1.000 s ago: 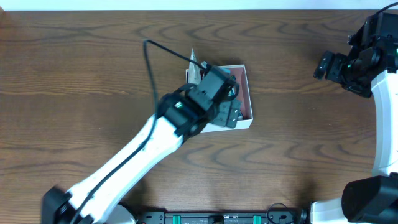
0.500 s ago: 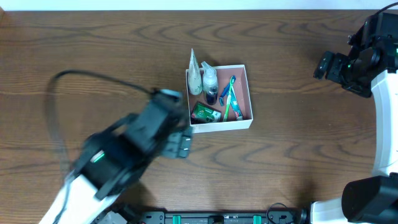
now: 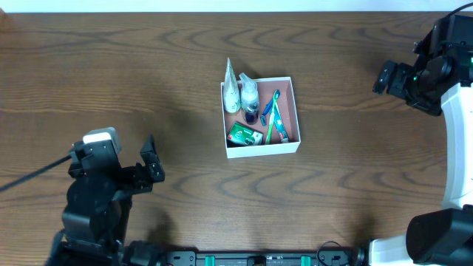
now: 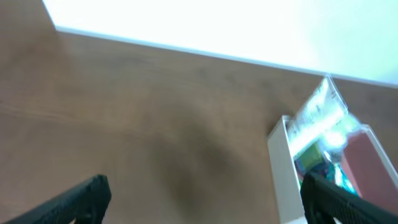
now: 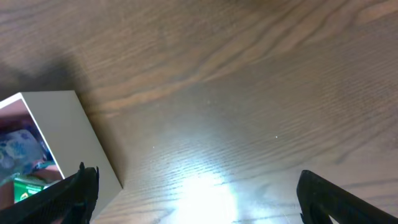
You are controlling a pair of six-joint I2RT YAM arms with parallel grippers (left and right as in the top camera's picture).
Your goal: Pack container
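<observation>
The container (image 3: 290, 145) is a shallow white box with a pink floor at the table's middle. It holds a clear tube (image 3: 232, 92), a small white bottle (image 3: 250, 93), a green packet (image 3: 244, 134) and a blue-green toothbrush (image 3: 271, 117). My left gripper (image 3: 152, 162) is open and empty at the lower left, well away from the box; its wrist view shows the box (image 4: 286, 168) at the right. My right gripper (image 3: 385, 76) is open and empty at the far right; its wrist view shows the box's corner (image 5: 68, 137) at the left.
Dark wood table (image 3: 355, 185) all around the box. The left arm's black cable (image 3: 29, 177) trails off the left edge. The right arm's base (image 3: 436, 236) stands at the lower right corner.
My left arm has pulled back from over the box to the lower left of the table, empty. The box's contents are now uncovered. The right arm has not moved.
</observation>
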